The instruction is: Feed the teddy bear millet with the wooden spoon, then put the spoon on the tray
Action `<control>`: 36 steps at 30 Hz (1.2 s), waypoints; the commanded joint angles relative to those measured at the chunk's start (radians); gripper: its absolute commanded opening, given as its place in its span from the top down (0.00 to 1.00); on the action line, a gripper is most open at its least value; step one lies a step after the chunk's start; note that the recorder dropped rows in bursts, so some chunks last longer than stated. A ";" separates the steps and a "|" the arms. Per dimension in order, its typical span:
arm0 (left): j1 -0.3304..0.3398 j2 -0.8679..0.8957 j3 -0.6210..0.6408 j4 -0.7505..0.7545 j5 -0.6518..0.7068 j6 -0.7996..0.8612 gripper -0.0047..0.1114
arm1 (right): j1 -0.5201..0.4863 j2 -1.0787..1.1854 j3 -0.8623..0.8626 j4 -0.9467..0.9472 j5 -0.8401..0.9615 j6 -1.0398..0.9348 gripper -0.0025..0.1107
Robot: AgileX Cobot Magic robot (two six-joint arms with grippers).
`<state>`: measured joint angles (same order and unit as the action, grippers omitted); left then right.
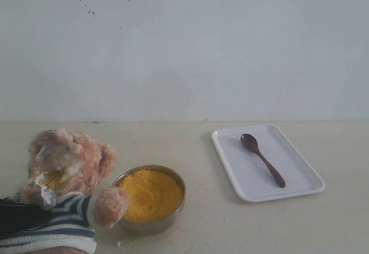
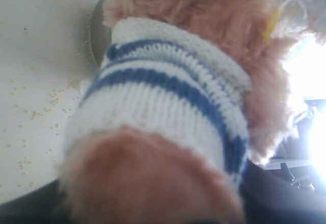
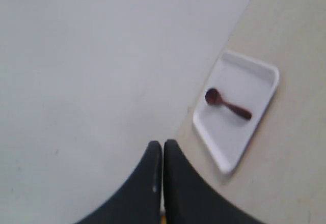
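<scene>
- The spoon [image 1: 262, 159] lies flat in the tray [image 1: 230, 167]. The right fingers [image 3: 150, 178] are pressed together, empty, and well apart from it.
- The bear [image 1: 66, 173] sits touching the bowl [image 1: 153, 226] of millet [image 1: 151, 193], with yellow at its mouth. The left fingers are partly open, gripping the bear.
- Feeding looks done, so draw the right arm clear without nudging the tray.

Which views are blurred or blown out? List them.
Exterior view: even light, slightly soft, faint shadow under the round steel bowl. Left wrist view: the fuzzy light brown teddy bear fills the frame out of focus, glare whitening one edge. Right wrist view: the shut black right hand and white rectangular tray look soft.
</scene>
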<state>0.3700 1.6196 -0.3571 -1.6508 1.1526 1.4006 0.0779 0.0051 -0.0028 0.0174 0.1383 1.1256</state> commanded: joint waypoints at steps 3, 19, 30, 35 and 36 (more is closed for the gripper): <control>-0.008 -0.003 -0.002 -0.014 0.032 0.006 0.92 | -0.165 -0.005 0.003 0.017 -0.020 -0.010 0.98; -0.008 -0.003 -0.015 -0.094 -0.035 0.057 0.92 | -0.155 -0.005 0.003 -0.195 -0.066 -0.729 0.98; -0.008 0.011 -0.156 -0.094 -0.317 0.126 0.92 | -0.155 -0.005 0.003 -0.207 0.051 -0.757 0.98; -0.024 0.080 -0.191 -0.094 -0.320 0.126 0.92 | -0.155 -0.005 0.003 -0.207 0.075 -0.781 0.98; -0.031 0.096 -0.195 -0.094 -0.320 0.126 0.92 | -0.155 -0.005 0.003 -0.207 0.070 -0.797 0.98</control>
<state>0.3591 1.6786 -0.5374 -1.7260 0.8195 1.5200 -0.0797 0.0051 0.0016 -0.1795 0.2144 0.3609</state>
